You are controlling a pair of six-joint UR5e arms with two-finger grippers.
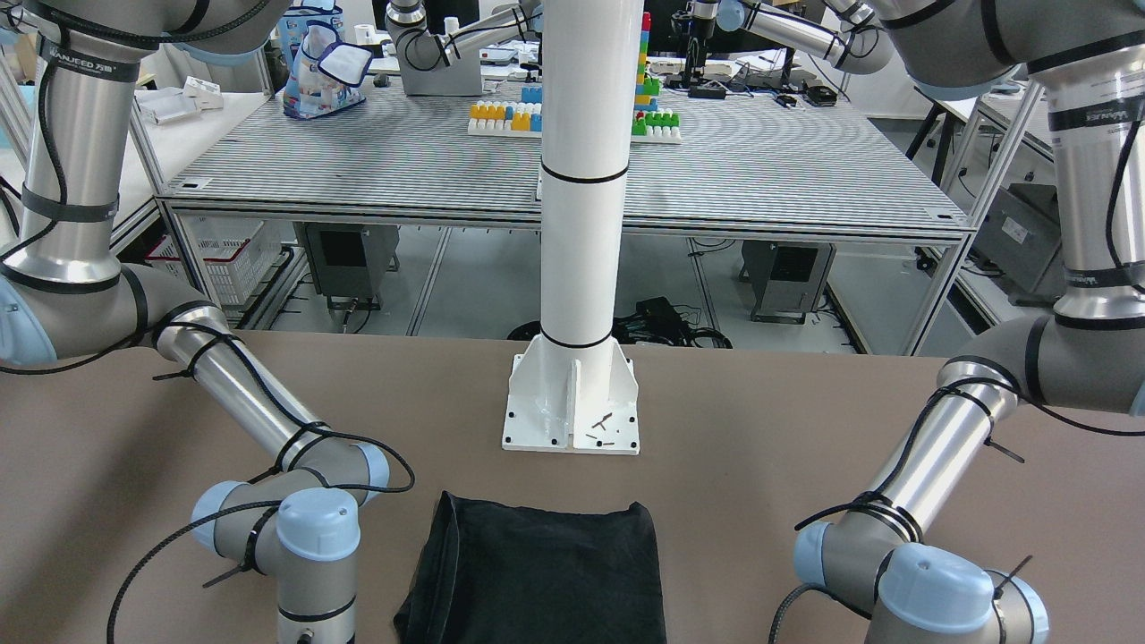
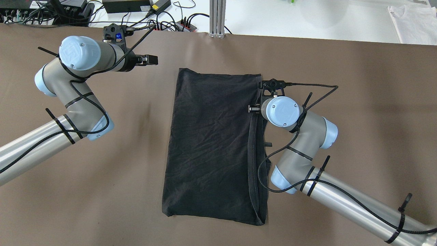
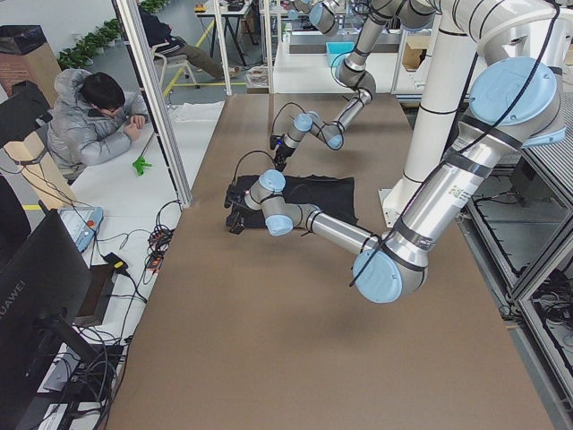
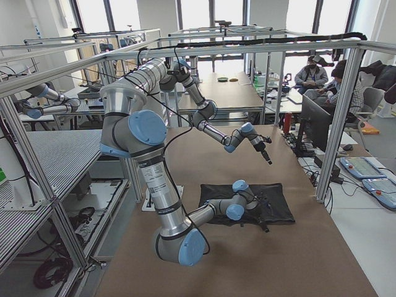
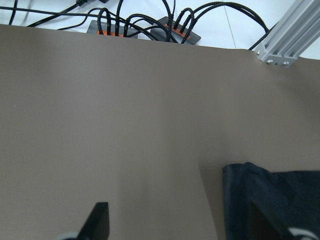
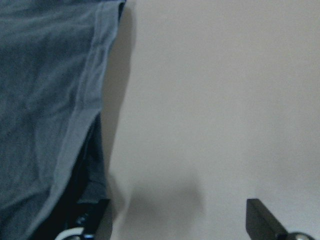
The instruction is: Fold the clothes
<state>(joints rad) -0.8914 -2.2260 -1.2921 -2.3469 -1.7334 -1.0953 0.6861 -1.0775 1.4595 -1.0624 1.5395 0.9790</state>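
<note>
The black garment (image 2: 213, 143) lies flat on the brown table, folded into a tall rectangle with a doubled hem along its right side. It also shows in the front view (image 1: 537, 572). My left gripper (image 2: 152, 60) is open and empty, left of the garment's far left corner; the left wrist view shows that corner (image 5: 270, 200) at its lower right, out past the fingers (image 5: 97, 222). My right gripper (image 6: 177, 225) is open at the garment's right edge (image 6: 45, 100). One finger (image 6: 92, 220) is at the hem, the other over bare table. In the overhead view the wrist hides it.
The white pole's base plate (image 1: 572, 407) stands on the table behind the garment. Cables and power strips (image 2: 136, 7) and an aluminium post (image 2: 217, 17) line the far edge. A person (image 3: 89, 116) sits beyond it. Bare table (image 2: 358, 85) lies on both sides.
</note>
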